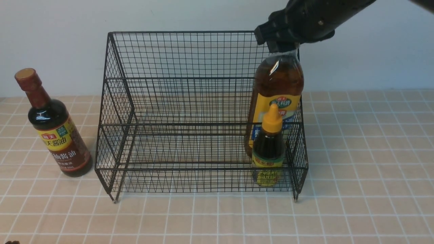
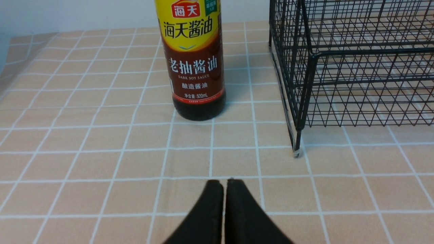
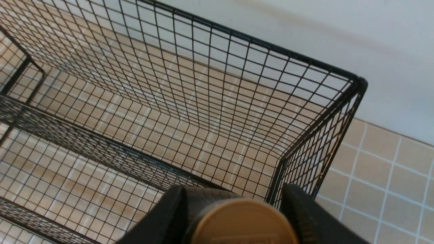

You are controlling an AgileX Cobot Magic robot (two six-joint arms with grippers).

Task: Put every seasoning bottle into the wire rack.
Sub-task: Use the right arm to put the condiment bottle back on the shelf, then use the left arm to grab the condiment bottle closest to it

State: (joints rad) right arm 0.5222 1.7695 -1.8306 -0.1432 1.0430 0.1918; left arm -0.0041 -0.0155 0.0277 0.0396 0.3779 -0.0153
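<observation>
Right hand [image 1: 282,47]: grips cap [image 3: 240,222] of tall amber yellow-labelled bottle [image 1: 278,81], upright beneath it inside black wire-mesh rack [image 1: 176,54], likely to clear mesh. Left hand [image 2: 224,203]: shut; dark red-capped bottle [image 2: 196,67] ahead, outside.

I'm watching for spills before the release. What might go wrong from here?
The right gripper holds the tall amber bottle only by its cap, close to the right side of the wire rack; it might snag the mesh or wobble on release. If it tips forward, it could knock the small yellow-capped bottle standing just in front.
</observation>
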